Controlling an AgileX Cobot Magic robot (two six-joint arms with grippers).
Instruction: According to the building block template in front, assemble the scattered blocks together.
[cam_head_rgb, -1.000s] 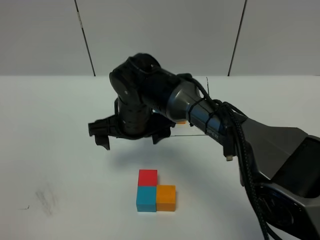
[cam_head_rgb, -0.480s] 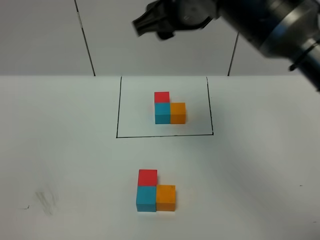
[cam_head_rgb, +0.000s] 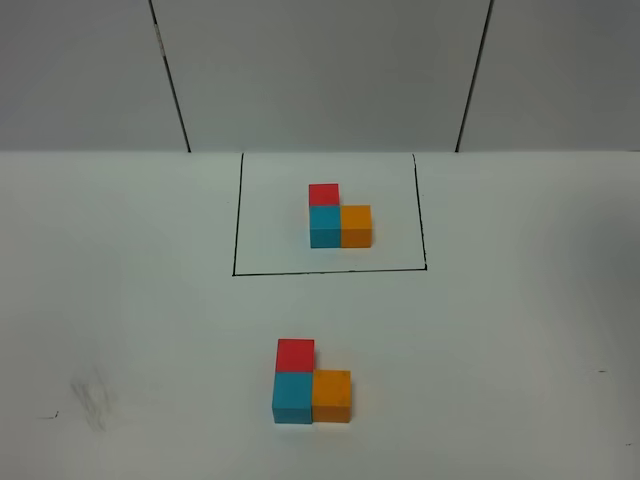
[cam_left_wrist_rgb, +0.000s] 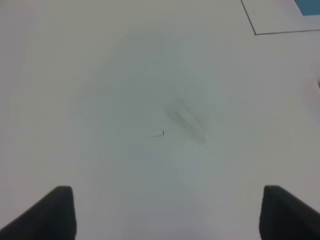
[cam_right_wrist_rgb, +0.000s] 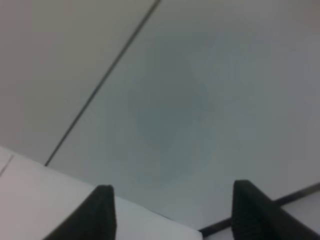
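The building block template (cam_head_rgb: 338, 218), a red, cyan and orange L of cubes, lies inside a thin black rectangle (cam_head_rgb: 240, 215) at the back of the white table. Nearer the front, the scattered blocks lie pressed together in the same L: red (cam_head_rgb: 295, 354) behind cyan (cam_head_rgb: 292, 396), orange (cam_head_rgb: 332, 395) on the cyan one's right. Neither arm appears in the exterior high view. My left gripper (cam_left_wrist_rgb: 167, 215) hangs open over bare table with nothing between its fingers. My right gripper (cam_right_wrist_rgb: 172, 210) faces the grey wall, its fingers apart and empty.
A faint grey smudge (cam_head_rgb: 92, 400) marks the table at the front left and shows below the left gripper as a smudge (cam_left_wrist_rgb: 187, 120). A corner of the black rectangle (cam_left_wrist_rgb: 255, 31) shows in the left wrist view. Grey wall panels (cam_head_rgb: 320, 70) rise behind the table.
The right arm, low over the template a second ago, has lifted up and out of the exterior high view. The cubes have not moved.
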